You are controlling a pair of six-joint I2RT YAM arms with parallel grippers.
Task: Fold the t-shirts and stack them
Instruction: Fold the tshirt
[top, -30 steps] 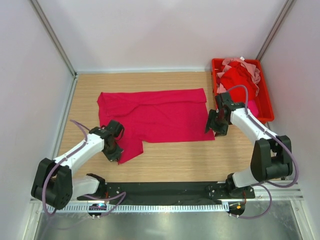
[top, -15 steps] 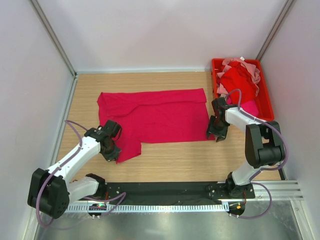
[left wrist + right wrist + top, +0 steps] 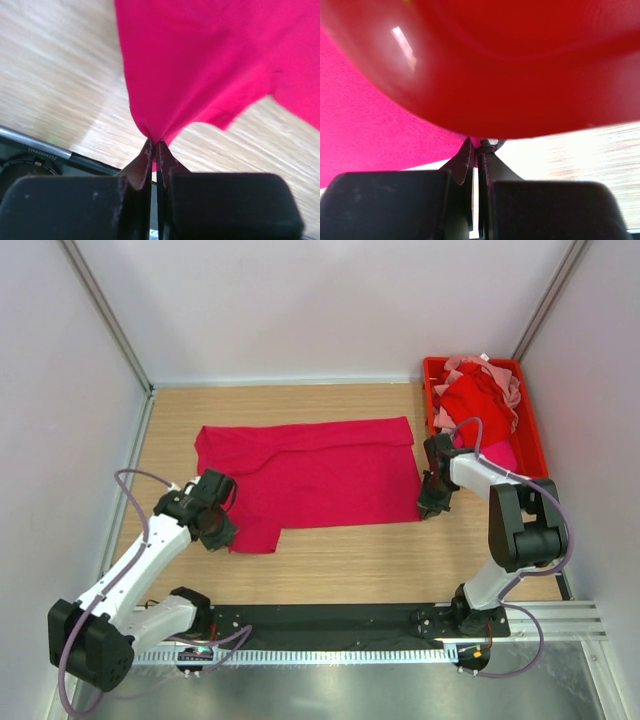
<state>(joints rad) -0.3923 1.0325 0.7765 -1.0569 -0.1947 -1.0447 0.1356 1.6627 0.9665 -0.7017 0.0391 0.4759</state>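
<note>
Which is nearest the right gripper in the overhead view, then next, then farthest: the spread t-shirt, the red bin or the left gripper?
From the right gripper:
1. spread t-shirt: its near right corner is pinched in the jaws.
2. red bin: just behind the gripper, at the right.
3. left gripper: far left, across the shirt.

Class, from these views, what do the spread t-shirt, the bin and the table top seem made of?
Spread t-shirt: soft matte cloth, probably knit; it creases and drapes where pinched. Bin: likely rigid red plastic, straight smooth rim. Table top: wood or wood-look laminate, grain lines.
</note>
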